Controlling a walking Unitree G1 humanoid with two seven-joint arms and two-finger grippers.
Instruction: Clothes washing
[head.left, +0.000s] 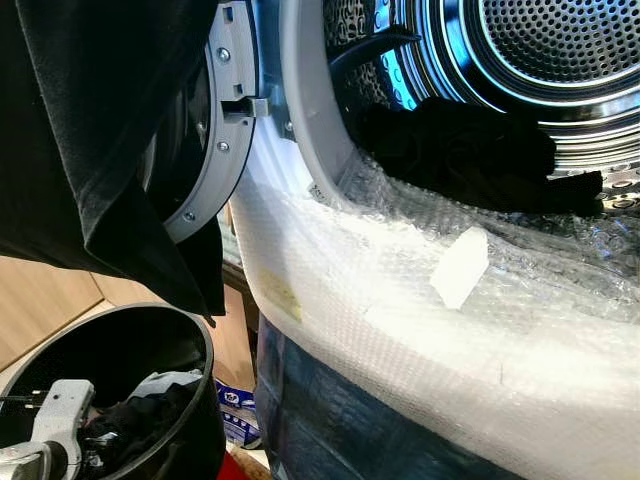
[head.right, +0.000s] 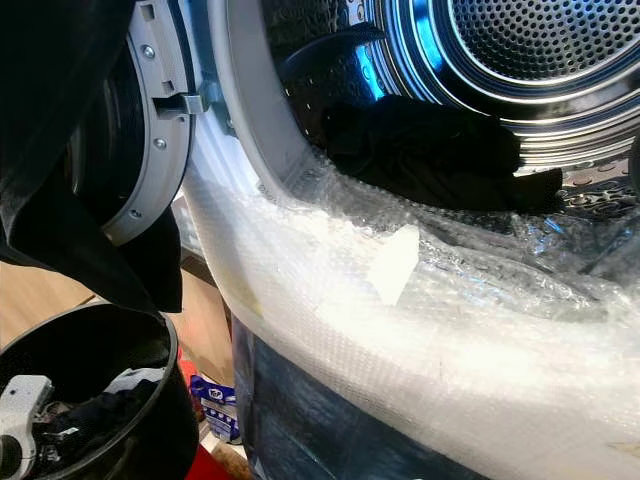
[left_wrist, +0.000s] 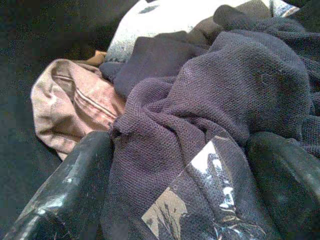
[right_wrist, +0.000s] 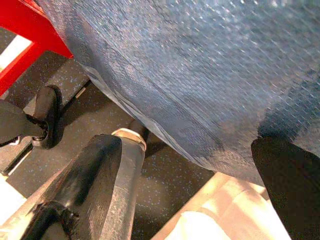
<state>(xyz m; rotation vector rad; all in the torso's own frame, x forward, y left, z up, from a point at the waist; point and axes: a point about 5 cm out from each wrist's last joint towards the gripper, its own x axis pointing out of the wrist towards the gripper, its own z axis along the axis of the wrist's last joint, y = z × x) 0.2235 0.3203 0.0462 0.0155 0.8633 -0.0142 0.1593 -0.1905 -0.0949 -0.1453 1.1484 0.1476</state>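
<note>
Left wrist view: left gripper (left_wrist: 185, 195) straddles a purple knit garment (left_wrist: 210, 115), jaws spread; at seven o'clock one of its black fingers; right gripper (right_wrist: 200, 195) spread wide.

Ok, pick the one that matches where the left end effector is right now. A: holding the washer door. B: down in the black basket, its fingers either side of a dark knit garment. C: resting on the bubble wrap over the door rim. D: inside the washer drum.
B: the left end effector sits in the black basket, fingers apart around the dark knit garment.
</note>
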